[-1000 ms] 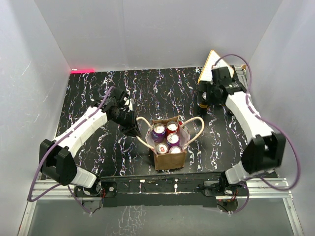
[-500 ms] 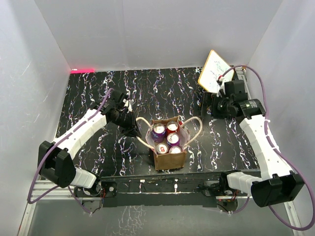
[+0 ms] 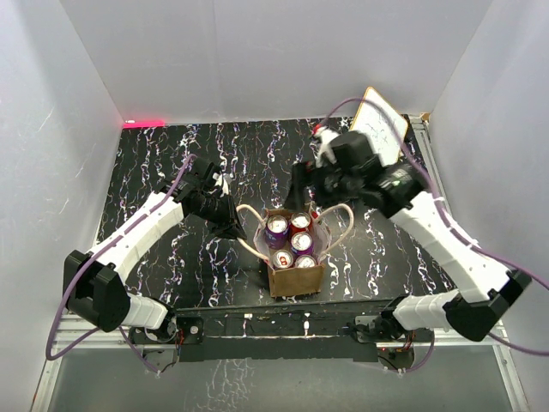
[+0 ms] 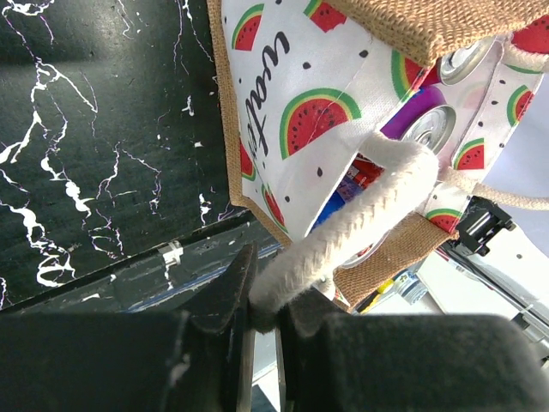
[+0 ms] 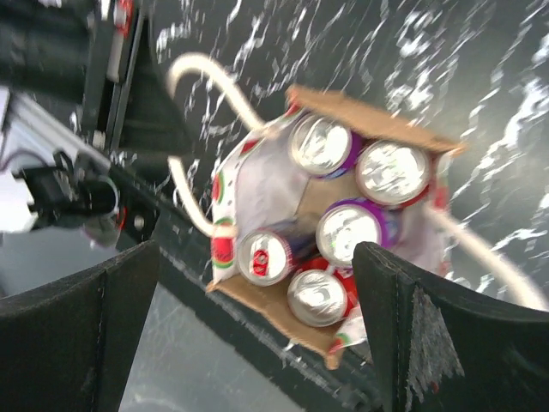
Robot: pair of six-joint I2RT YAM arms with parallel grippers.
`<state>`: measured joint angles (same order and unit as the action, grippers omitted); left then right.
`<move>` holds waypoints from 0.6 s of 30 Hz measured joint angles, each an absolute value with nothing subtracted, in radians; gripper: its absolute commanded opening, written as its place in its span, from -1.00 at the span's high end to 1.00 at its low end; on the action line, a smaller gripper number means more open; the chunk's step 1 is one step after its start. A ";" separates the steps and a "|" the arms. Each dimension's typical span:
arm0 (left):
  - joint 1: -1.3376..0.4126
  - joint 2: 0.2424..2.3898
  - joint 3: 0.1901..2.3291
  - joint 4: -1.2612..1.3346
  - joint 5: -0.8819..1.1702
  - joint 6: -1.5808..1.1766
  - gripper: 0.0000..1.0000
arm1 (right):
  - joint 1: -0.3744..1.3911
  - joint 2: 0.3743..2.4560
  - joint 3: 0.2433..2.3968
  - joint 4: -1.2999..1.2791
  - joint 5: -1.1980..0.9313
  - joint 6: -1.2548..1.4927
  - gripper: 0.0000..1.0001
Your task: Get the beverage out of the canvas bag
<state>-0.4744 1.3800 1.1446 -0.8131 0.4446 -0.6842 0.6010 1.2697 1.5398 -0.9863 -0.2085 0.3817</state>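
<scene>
While left fingers (image 4: 214, 300) pinch the bag (image 3: 296, 276) by its handle (image 4: 369, 197), right fingers (image 5: 77, 335) hover spread above it. Upright cans (image 5: 347, 230) sit directly below.

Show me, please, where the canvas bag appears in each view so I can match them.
Top external: canvas bag low centre of the picture.
Left wrist: upper right, watermelon-print lining showing.
Right wrist: centre, seen from above, cans inside.
Shared landmark: the cream handle pinched by the left gripper.
</scene>
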 measured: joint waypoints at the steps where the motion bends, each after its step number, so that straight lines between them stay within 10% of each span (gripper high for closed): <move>1: -0.474 1.380 1.145 -0.813 0.445 -0.685 1.00 | 0.655 1.288 1.530 -0.984 -0.190 0.403 -0.97; 18: -0.474 1.380 1.144 -0.793 0.449 -0.688 1.00 | 0.810 1.448 1.407 -1.095 0.215 0.818 -0.97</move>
<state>-0.4744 1.3800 1.1439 -0.7925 0.4488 -0.6876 0.8104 1.4475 1.4075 -1.0954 0.2153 0.8181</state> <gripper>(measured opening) 0.089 0.984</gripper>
